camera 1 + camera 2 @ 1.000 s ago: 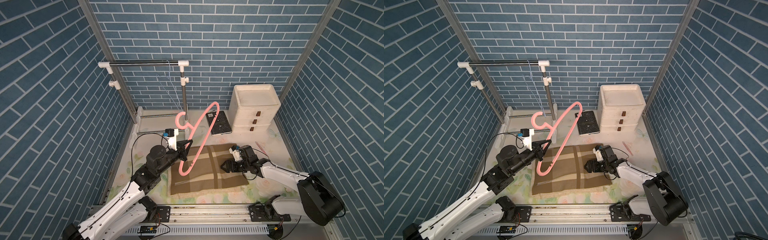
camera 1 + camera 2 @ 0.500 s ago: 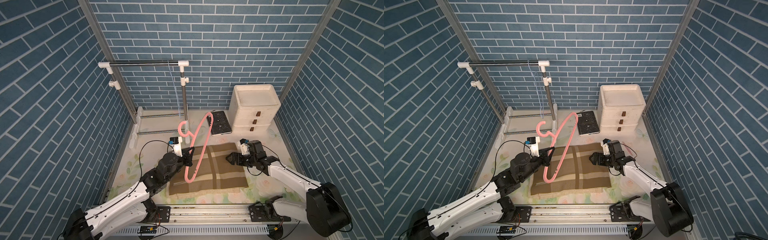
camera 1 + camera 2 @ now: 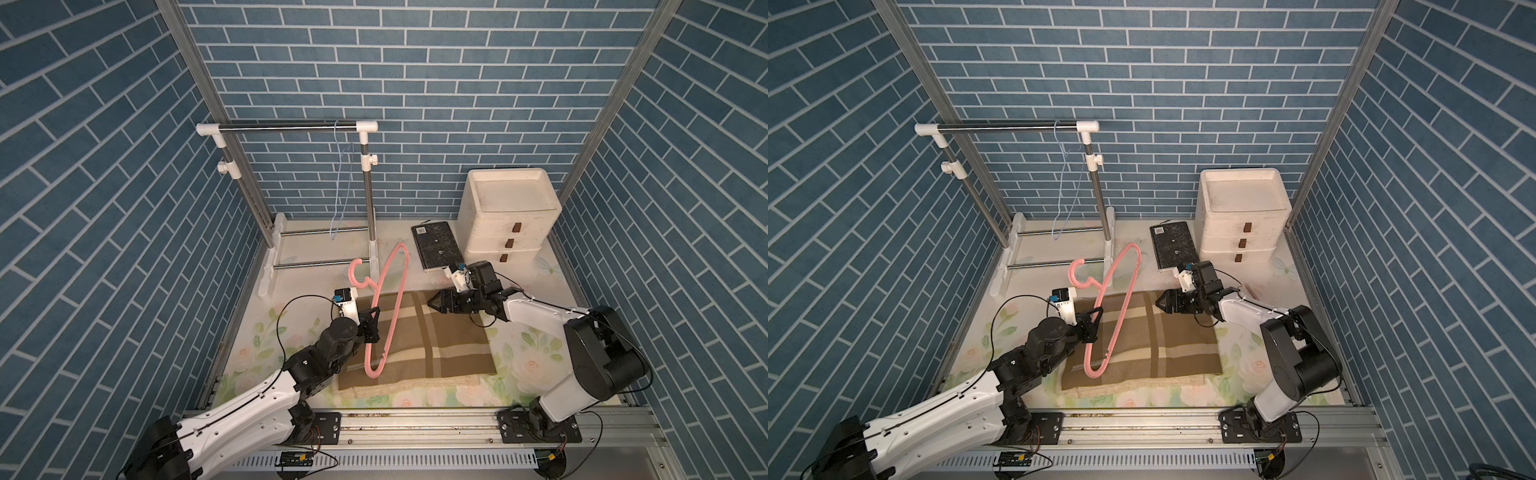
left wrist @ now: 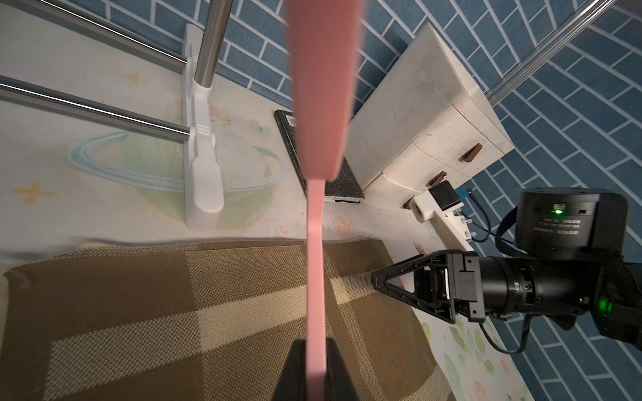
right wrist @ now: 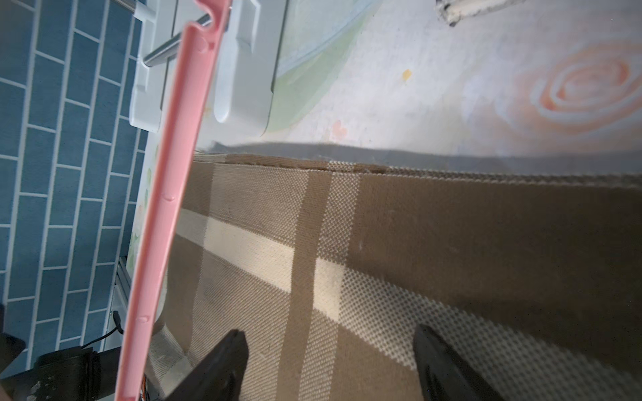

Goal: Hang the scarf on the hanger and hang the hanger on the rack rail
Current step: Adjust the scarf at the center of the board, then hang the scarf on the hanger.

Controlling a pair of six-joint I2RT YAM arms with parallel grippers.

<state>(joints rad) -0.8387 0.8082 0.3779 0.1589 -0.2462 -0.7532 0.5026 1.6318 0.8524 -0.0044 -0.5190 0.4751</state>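
A brown plaid scarf [image 3: 436,345] [image 3: 1167,345] lies flat and folded on the floral mat. My left gripper [image 3: 372,322] [image 3: 1094,322] is shut on one arm of a pink hanger [image 3: 388,299] [image 3: 1121,299], which tilts over the scarf's left part with its hook toward the back. In the left wrist view the hanger's bar [image 4: 316,243] runs out from between the pads. My right gripper [image 3: 434,305] [image 3: 1160,303] hovers open over the scarf near the middle of its far edge, nothing between its fingers. The right wrist view shows scarf [image 5: 451,243] below the jaws and hanger [image 5: 163,215] beside them.
A clothes rail [image 3: 286,126] stands at the back left with a thin blue wire hanger [image 3: 340,187] hanging on it. A white drawer unit [image 3: 509,216] sits at the back right. A black book [image 3: 436,249] lies next to the drawers.
My left arm has brought the pink hanger down and closer over the scarf. My right gripper has moved from the scarf's right side toward the middle of its far edge.
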